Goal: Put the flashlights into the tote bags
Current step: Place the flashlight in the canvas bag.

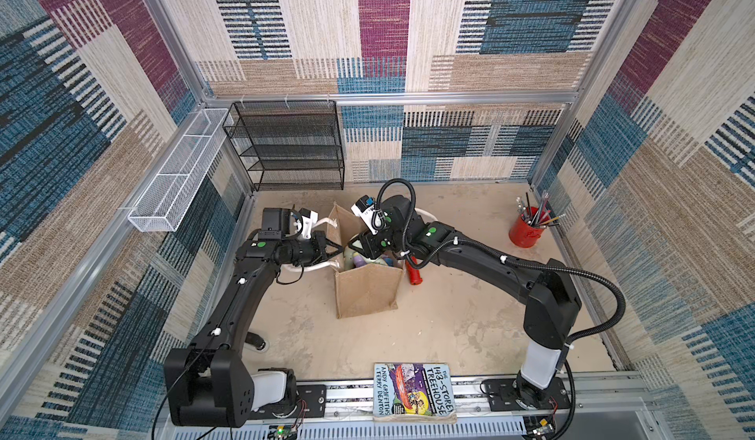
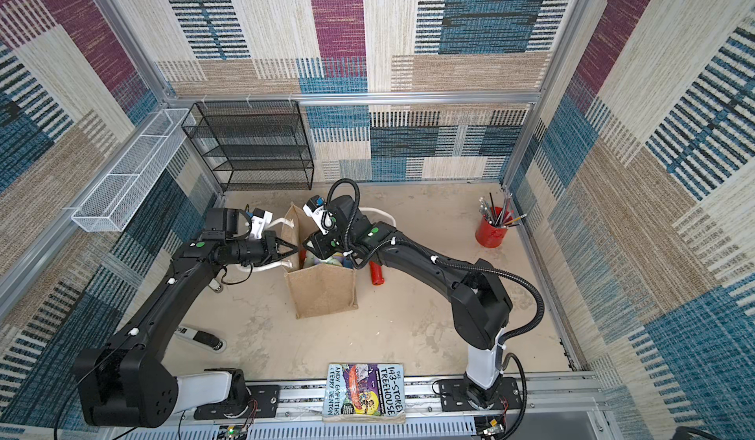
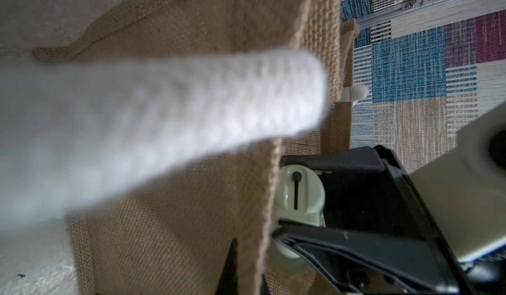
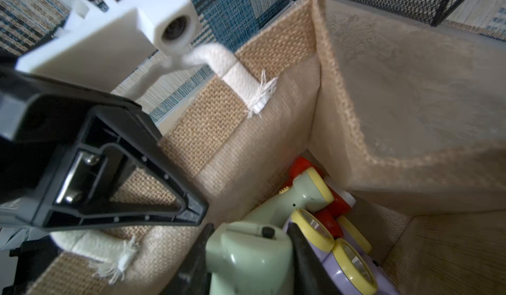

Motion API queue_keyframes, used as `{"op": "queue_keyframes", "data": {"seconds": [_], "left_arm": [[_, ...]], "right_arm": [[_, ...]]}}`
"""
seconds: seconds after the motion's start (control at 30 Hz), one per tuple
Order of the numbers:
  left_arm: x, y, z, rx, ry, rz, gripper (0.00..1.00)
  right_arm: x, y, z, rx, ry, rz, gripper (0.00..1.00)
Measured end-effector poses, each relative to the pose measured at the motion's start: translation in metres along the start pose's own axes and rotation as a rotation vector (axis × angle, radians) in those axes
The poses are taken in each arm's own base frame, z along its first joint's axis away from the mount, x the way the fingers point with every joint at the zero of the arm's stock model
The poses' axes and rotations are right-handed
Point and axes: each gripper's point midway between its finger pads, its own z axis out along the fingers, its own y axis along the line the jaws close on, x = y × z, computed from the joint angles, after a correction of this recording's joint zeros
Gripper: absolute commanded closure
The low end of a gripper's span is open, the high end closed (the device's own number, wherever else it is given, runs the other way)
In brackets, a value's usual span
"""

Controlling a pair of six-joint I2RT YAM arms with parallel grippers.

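The tan burlap tote bag (image 1: pixel 367 291) (image 2: pixel 322 291) stands open mid-table. My left gripper (image 1: pixel 340 250) (image 3: pixel 250 274) is shut on the bag's left wall (image 3: pixel 191 225), just below its rim and beside the white rope handle (image 3: pixel 164 121). Over the bag's mouth, my right gripper (image 1: pixel 356 245) (image 4: pixel 250 232) is shut on a pale green flashlight (image 4: pixel 246 255) (image 3: pixel 298 195), head down. Several flashlights lie inside the bag: lilac with yellow collars (image 4: pixel 350 263), red (image 4: pixel 304 167), pale green (image 4: pixel 301 195). One red flashlight (image 1: pixel 413 272) (image 2: pixel 376 272) lies on the table right of the bag.
A red cup of pencils (image 1: pixel 527 229) stands at the back right. A book (image 1: pixel 412 391) lies on the front rail. The black mesh rack (image 1: pixel 290 144) and the white wire basket (image 1: pixel 175 172) are at the back left. A black-and-white object (image 2: pixel 200 336) lies by the left arm.
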Motion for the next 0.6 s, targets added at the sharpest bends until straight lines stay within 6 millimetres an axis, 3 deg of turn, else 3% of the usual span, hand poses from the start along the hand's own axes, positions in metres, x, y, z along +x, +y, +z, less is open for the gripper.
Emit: {"op": "queue_keyframes", "data": {"seconds": [0.23, 0.6], "left_arm": [[0.002, -0.002, 0.0, 0.011, 0.007, -0.003, 0.96], [0.012, 0.001, 0.0, 0.023, 0.028, 0.003, 0.96]], "right_arm": [[0.033, -0.016, 0.028, 0.024, 0.117, 0.032, 0.76], [0.053, -0.027, 0.049, 0.041, 0.157, 0.13, 0.73]]}}
